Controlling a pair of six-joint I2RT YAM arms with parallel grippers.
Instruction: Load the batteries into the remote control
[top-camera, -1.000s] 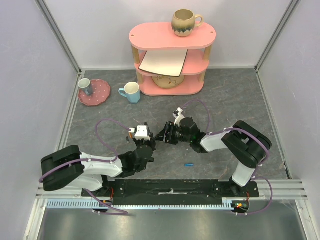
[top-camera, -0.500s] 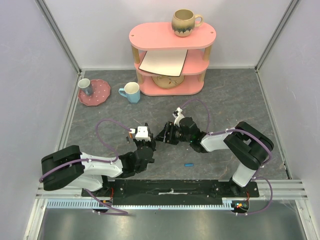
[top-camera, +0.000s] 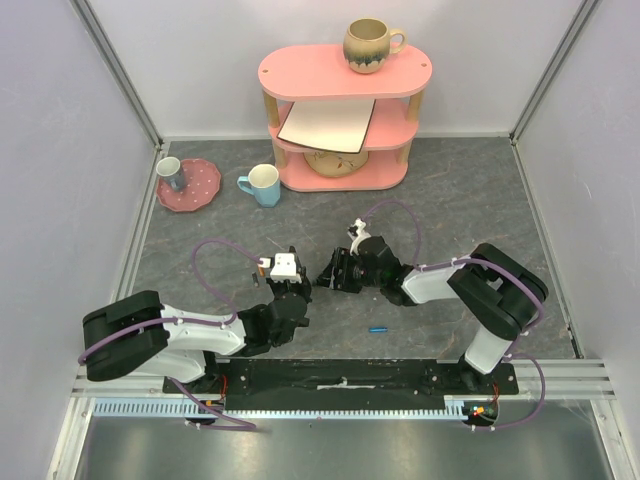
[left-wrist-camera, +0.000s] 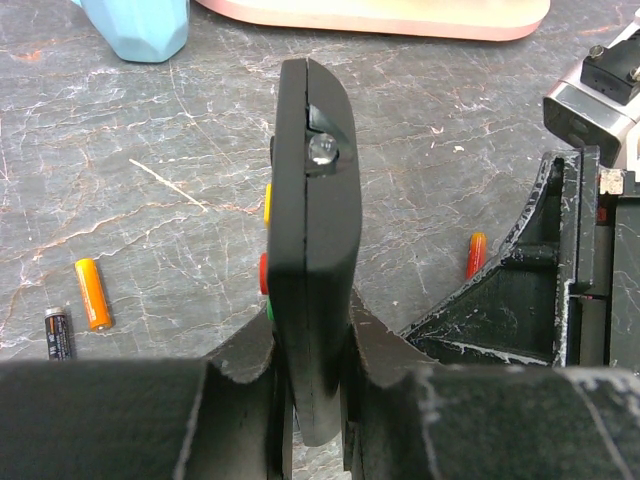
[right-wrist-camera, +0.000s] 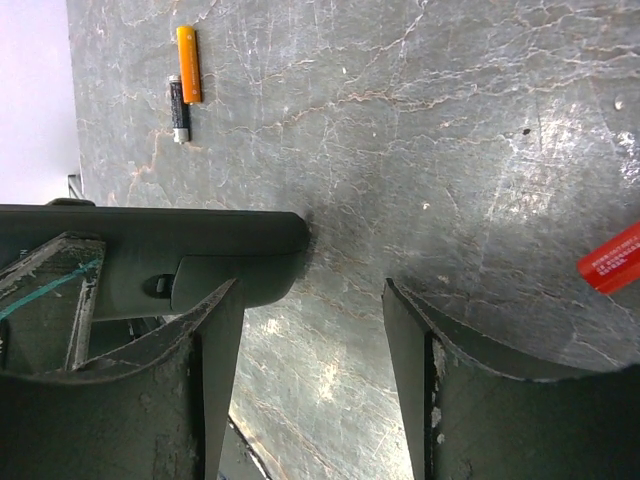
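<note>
My left gripper (left-wrist-camera: 312, 335) is shut on the remote control (left-wrist-camera: 312, 200), a slim black bar held edge-on with coloured buttons on its left side. In the top view the left gripper (top-camera: 293, 283) faces my right gripper (top-camera: 328, 272). The right gripper (right-wrist-camera: 312, 287) stands open with nothing between its fingers, and the remote control's end (right-wrist-camera: 200, 255) lies just past its left fingertip. An orange battery (left-wrist-camera: 92, 293) and a black one (left-wrist-camera: 57, 332) lie on the table left of the remote. A red-orange battery (left-wrist-camera: 476, 254) lies to its right, and a blue battery (top-camera: 378, 328) near the arm bases.
A pink shelf unit (top-camera: 345, 110) stands at the back with a mug (top-camera: 370, 45) on top. A pale blue mug (top-camera: 262, 184) and a pink plate (top-camera: 200, 190) carrying a small cup sit at the back left. White walls close the sides.
The right gripper has edged slightly right, away from the remote. The left gripper keeps its hold and has barely moved.
</note>
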